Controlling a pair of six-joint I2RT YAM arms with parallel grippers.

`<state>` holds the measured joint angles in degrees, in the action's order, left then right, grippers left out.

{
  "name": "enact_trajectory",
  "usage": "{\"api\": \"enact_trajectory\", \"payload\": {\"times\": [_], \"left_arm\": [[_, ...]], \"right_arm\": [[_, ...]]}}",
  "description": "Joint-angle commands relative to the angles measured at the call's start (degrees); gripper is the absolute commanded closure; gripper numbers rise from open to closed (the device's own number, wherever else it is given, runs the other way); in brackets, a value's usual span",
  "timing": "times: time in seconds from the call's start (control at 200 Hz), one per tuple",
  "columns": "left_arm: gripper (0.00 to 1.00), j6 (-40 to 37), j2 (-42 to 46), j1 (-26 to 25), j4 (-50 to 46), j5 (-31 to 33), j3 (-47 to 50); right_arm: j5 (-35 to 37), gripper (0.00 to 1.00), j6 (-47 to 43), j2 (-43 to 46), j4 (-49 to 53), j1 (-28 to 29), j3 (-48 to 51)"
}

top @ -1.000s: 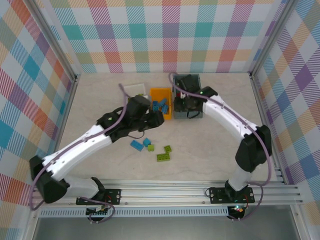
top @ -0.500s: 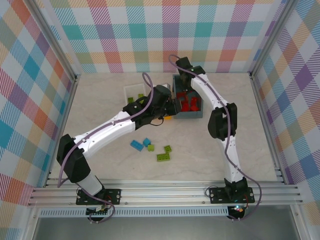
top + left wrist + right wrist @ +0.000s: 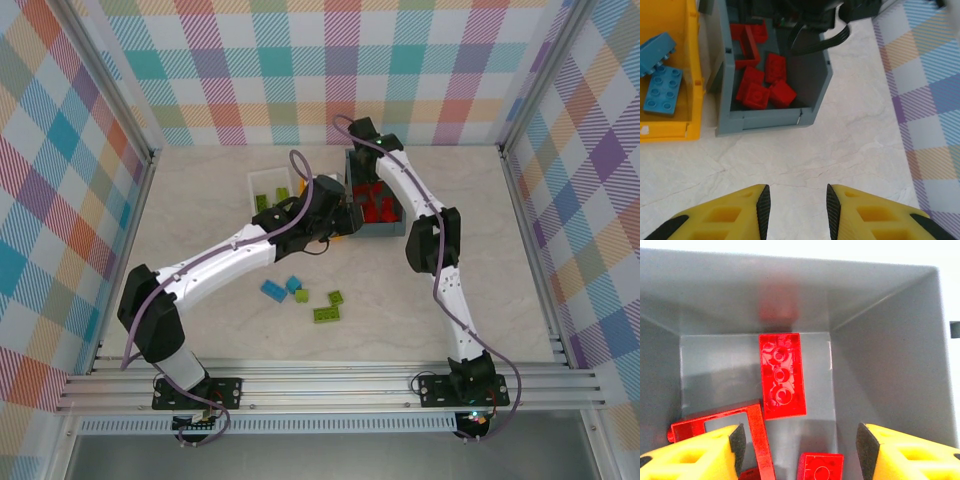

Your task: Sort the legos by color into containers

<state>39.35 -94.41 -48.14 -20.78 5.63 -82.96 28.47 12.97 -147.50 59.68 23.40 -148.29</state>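
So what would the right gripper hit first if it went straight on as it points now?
Probably the flat red rectangular plastic brick on the floor of the dark grey plastic bin, straight ahead of the open right gripper. The hollow red square frame sits close by; depth unclear.

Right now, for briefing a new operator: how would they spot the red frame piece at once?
Find the dark grey bin at the back, right of the orange bin. Among its solid red bricks, the frame is the only hollow one: an open square outline.
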Motion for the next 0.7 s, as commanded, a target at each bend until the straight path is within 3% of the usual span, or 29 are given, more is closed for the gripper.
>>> {"api": "enact_trajectory", "payload": {"times": [0.0,0.255,0.515,0.695], "left_arm": [[0.63,0.0,3.1,-0.9,0.3,1.1,2.6],[0.63,2.4,6.0,-2.2,-5.8,3.4,10.8],[0.54,-3.4,4.4,-6.4,-9.8,1.6,16.8],[0.43,0.8,-1.6,-8.4,-14.2,2.5,13.7]], "right_arm": [[-0.1,0.43,-0.9,4.6,1.0,1.0,-1.8],[-1.0,0.52,-1.0,18.5,-0.1,5.4,2.5],[-9.1,0.49,2.8,52.4,-14.9,9.1,44.4],[-13.8,0.43,7.0,69.5,-15.5,13.9,65.2]]}}
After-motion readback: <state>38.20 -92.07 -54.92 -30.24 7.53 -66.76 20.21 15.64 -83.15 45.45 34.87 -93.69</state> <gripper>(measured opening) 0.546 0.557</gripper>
